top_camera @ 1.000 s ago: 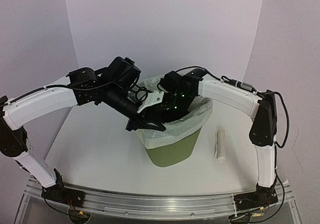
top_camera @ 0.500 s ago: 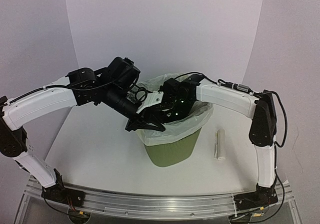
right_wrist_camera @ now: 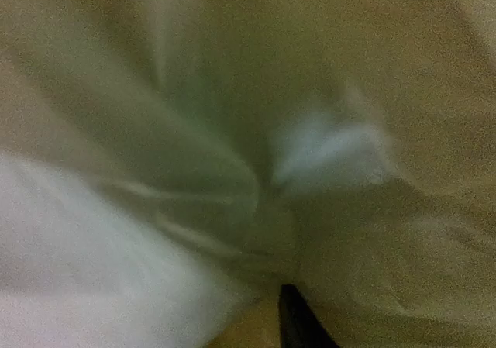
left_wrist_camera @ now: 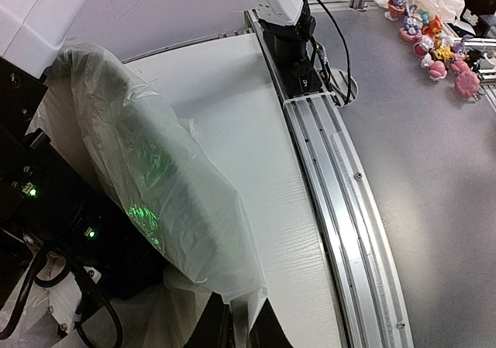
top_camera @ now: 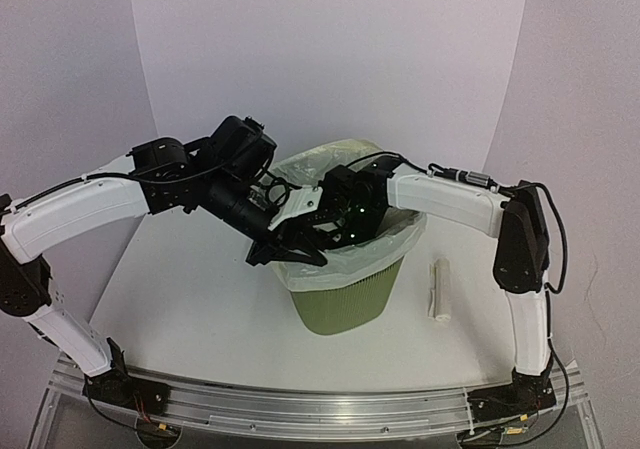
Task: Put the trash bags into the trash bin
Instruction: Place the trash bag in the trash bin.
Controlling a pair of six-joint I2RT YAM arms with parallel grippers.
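Note:
The olive-green trash bin (top_camera: 352, 304) stands in the middle of the table. The pale translucent trash bag (top_camera: 392, 245) lines it and drapes over the rim, and its far edge billows up behind the arms. My left gripper (top_camera: 290, 255) is at the bin's near-left rim. In the left wrist view its jaws (left_wrist_camera: 244, 326) are shut on the edge of the bag (left_wrist_camera: 163, 193). My right gripper (top_camera: 338, 233) reaches down into the bag's mouth. In the right wrist view I see only blurred bag film (right_wrist_camera: 232, 170) and one dark fingertip (right_wrist_camera: 298, 325).
A white roll (top_camera: 438, 289) lies on the table to the right of the bin. White walls close in the back and sides. The aluminium rail (left_wrist_camera: 341, 208) runs along the near table edge.
My right gripper has pushed deeper into the bag's mouth. The bag's far edge has risen and puffed up. My left gripper has stayed in place, still holding the bag.

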